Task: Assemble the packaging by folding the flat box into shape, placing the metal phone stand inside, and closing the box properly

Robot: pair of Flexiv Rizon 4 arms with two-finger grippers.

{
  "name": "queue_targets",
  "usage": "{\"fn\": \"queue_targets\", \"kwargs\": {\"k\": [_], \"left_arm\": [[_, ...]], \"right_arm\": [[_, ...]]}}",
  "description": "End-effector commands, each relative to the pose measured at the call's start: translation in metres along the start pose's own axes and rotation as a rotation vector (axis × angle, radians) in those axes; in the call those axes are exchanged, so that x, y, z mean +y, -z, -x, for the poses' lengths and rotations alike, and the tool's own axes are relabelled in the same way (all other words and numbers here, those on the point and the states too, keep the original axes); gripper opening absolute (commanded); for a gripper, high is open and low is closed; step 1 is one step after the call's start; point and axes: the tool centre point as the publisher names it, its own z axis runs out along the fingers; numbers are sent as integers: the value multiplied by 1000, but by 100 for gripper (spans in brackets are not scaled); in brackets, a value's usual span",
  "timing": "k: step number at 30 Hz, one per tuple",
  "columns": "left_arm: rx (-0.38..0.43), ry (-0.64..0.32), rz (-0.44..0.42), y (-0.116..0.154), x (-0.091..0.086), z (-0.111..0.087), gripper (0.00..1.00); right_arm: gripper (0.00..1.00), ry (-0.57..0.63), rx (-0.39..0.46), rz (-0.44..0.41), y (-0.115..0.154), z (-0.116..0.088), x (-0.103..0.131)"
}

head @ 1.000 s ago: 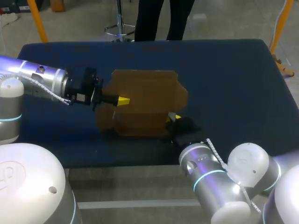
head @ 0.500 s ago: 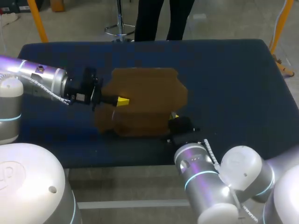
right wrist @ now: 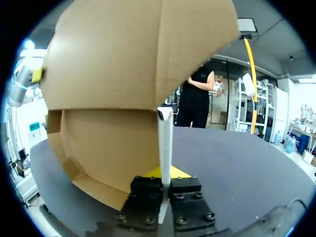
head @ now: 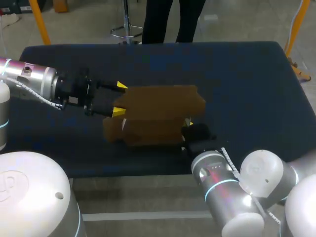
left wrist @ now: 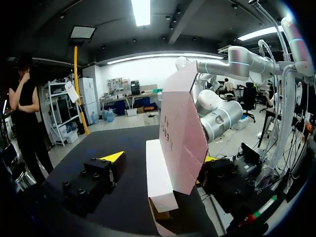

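Observation:
The brown cardboard box [head: 158, 116] stands partly folded in the middle of the dark blue table [head: 247, 79]. My left gripper [head: 119, 98] is open at the box's left end, its yellow tips apart on either side of that edge. In the left wrist view a tall panel of the box [left wrist: 182, 133] rises between the spread fingers [left wrist: 112, 157]. My right gripper [head: 190, 129] sits at the box's near right corner. In the right wrist view that gripper [right wrist: 164, 185] is shut on a thin upright cardboard wall [right wrist: 165, 143], with the box's panels [right wrist: 123, 64] looming over it. No phone stand shows.
The table's cloth runs to its far edge [head: 148, 45] and to the right of the box [head: 256, 108]. The left arm comes in over the left side, the right arm over the near side.
My left gripper has opened and drawn back a little to the left. The box's rear panel has come down lower. The right gripper has closed on the wall.

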Motion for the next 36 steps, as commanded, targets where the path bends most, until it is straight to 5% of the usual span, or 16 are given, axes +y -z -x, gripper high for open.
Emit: {"fn": "queue_targets", "kwargs": {"k": [1,22,36], "left_arm": [[-80,-18,56,14,-14,-13,100],[-208,-115,192,66,-38,-16,100],[-197,-106,185,89,-49,-7,100]], "right_arm": [[0,-7,109,-36,-3,19,12],[0,-49,406,-99,-40,44,33],[0,-91,618,-143,-56,49,38]]}}
